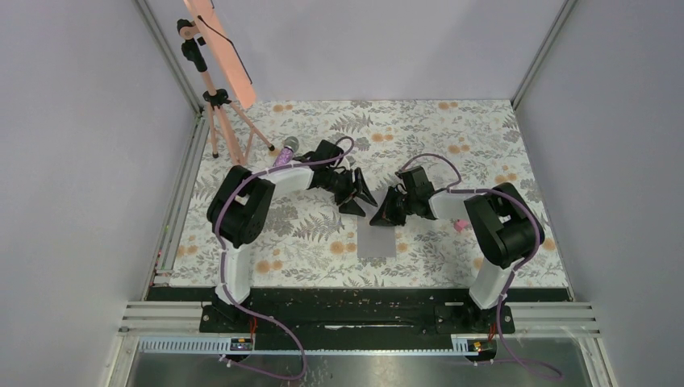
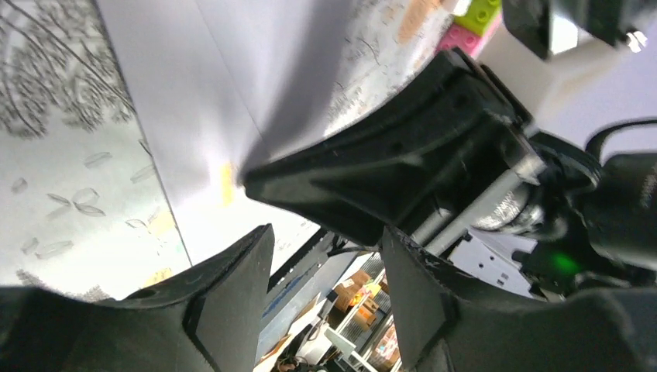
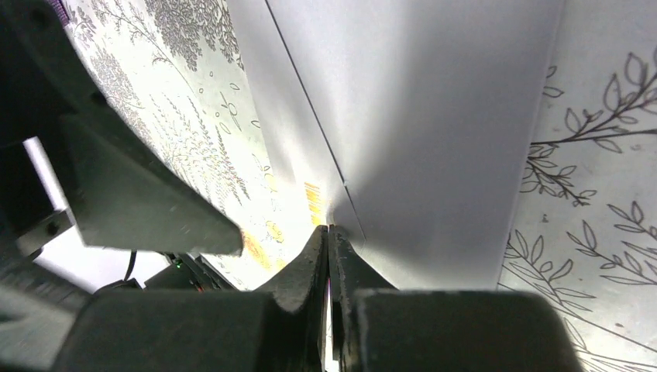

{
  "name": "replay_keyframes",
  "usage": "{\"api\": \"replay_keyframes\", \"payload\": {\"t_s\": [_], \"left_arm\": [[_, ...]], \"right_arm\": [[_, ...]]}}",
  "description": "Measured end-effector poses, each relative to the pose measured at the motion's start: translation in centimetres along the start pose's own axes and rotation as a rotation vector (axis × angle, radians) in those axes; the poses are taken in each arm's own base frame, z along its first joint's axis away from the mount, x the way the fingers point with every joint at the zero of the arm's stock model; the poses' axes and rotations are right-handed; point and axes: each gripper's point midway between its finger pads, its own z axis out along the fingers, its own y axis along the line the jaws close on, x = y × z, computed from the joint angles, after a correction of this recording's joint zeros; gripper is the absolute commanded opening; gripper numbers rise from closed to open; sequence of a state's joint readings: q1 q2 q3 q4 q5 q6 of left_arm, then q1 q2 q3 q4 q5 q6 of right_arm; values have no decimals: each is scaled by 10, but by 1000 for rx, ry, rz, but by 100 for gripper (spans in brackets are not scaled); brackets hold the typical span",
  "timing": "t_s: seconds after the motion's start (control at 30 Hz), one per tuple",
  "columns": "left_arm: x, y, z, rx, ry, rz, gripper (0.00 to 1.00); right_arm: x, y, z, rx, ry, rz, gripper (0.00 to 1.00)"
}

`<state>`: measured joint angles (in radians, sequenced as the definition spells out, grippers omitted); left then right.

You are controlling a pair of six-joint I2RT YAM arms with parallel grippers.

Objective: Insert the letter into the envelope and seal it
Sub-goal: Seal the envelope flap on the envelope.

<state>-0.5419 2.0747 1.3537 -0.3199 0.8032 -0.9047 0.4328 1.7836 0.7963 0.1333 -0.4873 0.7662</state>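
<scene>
Grey-lilac envelope (image 1: 376, 242) lies flat (plain, rectangular).

High overview; close wrist views apparently share envelope (image 3: 426, 116)

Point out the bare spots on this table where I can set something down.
Free: far-right corner beyond the right arm; near-left cloth between the left arm and the envelope. Crowded: centre, where left hand and right hand meet.
</scene>
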Motion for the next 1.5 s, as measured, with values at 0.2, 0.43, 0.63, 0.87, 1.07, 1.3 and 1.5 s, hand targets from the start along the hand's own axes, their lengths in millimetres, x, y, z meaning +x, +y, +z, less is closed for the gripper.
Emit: {"api": "replay_keyframes", "payload": {"t_s": [0.2,0.43,0.63,0.87,1.07,1.3,1.5], "left_arm": [[-7,-12,-2,32,-44,1,54],[-37,5,30,-9,-27,-43,53],[-41,6,29,-26,-31,-39,53],[-41,6,29,-25,-31,-39,53],[-41,7,29,-24,-28,-41,53],[-42,7,27,-18,-25,-47,53],[-43,8,27,-18,-25,-48,53]], "right_arm": [[0,0,0,5,4,-2,0],[-1,-2,-1,20,8,-37,0],[-5,-5,-5,46,-5,-117,0],[3,-6,-9,63,55,-292,0],[22,-9,-21,66,120,-391,0],[34,-11,-32,67,144,-407,0],[11,16,-28,9,40,-366,0]]}}
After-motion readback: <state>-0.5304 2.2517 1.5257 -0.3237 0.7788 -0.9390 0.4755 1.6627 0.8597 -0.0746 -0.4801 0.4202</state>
